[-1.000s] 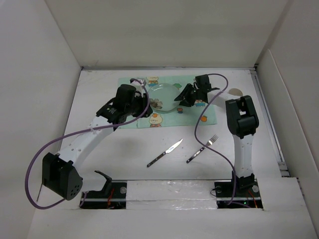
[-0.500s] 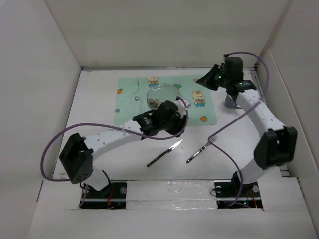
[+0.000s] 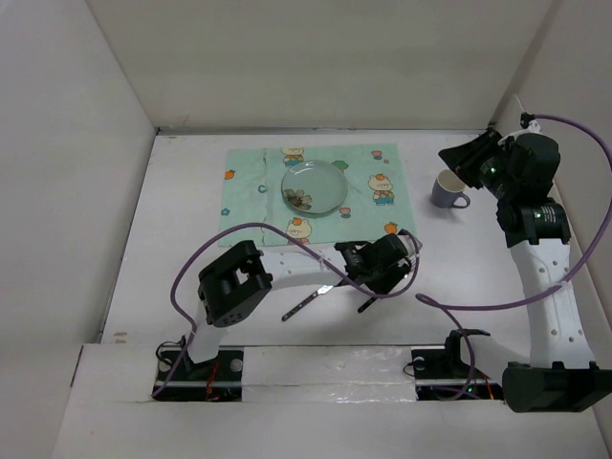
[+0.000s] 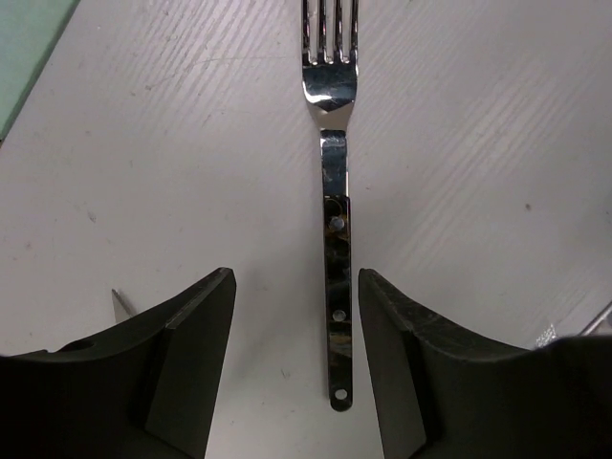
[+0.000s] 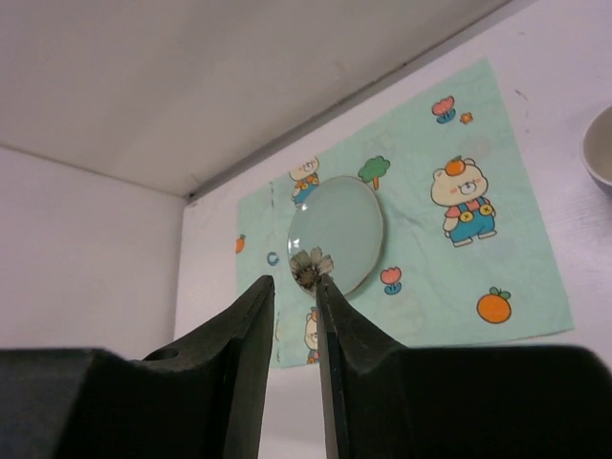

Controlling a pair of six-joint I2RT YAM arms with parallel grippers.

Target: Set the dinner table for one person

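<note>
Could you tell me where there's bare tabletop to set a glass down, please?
Bare dinner table lies left of the placemat, and right of the fork, nearer than the mug. Crowded: the left gripper hovers open over the fork beside the knife.

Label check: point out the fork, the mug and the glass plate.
fork (image 4: 335, 249), left wrist view, on the handle.
mug (image 3: 446, 195), top external view, on the outer wall.
glass plate (image 3: 320, 180), top external view, on the bare centre.
</note>
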